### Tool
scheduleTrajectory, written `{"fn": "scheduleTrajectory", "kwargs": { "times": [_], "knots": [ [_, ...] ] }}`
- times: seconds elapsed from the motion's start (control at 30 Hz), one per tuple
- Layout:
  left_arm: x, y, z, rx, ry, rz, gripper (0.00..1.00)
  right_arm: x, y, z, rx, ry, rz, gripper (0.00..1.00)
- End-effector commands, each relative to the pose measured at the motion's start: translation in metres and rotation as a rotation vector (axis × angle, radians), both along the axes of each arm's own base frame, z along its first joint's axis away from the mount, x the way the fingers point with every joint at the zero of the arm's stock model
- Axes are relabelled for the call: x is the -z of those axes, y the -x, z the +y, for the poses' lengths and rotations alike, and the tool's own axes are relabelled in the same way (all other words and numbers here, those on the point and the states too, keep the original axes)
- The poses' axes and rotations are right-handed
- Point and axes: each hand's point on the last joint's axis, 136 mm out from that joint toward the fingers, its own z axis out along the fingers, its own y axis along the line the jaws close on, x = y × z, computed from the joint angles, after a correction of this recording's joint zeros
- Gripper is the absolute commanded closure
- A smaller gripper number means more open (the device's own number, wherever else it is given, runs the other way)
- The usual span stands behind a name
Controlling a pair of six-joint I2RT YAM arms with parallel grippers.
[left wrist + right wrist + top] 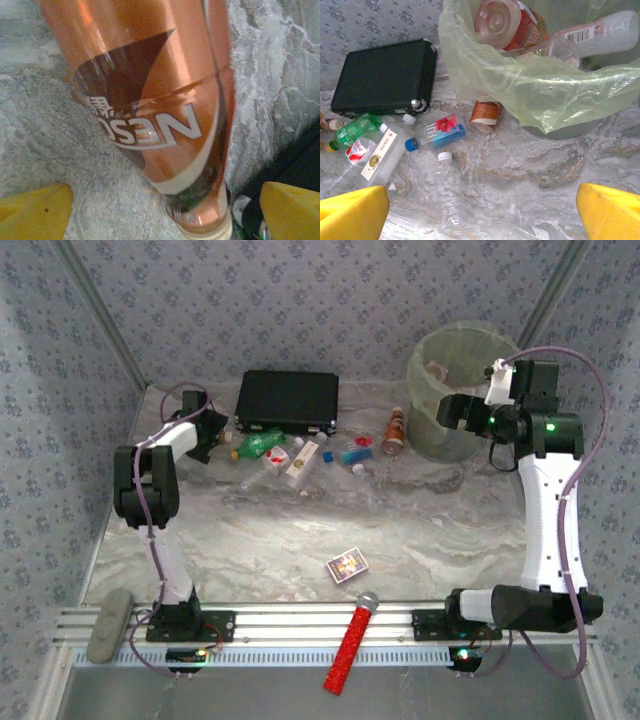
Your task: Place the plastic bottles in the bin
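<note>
An orange-brown plastic bottle (150, 95) with a dark label lies on the marbled table between the wide-apart yellow fingers (35, 212) of my left gripper (165, 217); neither finger touches it. That gripper (210, 435) sits left of the bottle pile. More bottles lie there: a green one (352, 131), a white-labelled clear one (382, 152), a blue-capped one (440, 134), a crushed clear one (447, 190). Another orange-brown bottle (485, 115) rests against the bin (462, 390). The bagged bin (530, 85) holds at least three bottles (505, 20). My right gripper (452, 412) hovers open and empty beside it.
A flat black case (287, 401) lies behind the bottles. A small patterned card box (347, 565) sits mid-table, and a red microphone (352, 640) lies across the front rail. A grey block (108, 625) rests at the front left corner.
</note>
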Motion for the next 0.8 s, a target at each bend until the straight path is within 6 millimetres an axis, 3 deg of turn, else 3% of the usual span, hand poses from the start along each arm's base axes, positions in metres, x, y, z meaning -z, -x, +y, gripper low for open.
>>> {"fn": "scheduleTrajectory", "kwargs": {
  "times": [0.0,0.17,0.43,0.63,0.77],
  "knots": [
    [0.002,-0.009,-0.001,-0.011,-0.016,0.005,0.07,-0.006,0.004,0.001,-0.008,-0.029,-0.032,0.02],
    [0.016,-0.009,-0.006,0.053,-0.071,0.071,0.14,-0.001,0.005,-0.003,-0.003,-0.069,-0.032,0.02],
    [0.016,-0.001,-0.005,0.056,-0.084,0.089,0.32,-0.004,0.002,-0.007,-0.002,-0.107,-0.057,0.02],
    [0.000,0.002,-0.004,0.064,-0.098,0.063,0.44,-0.009,0.004,-0.011,0.003,-0.106,-0.073,0.02],
    [-0.023,0.001,-0.003,0.099,-0.118,-0.008,0.55,-0.023,0.006,0.007,-0.088,-0.162,-0.113,0.04]
  ]
}}
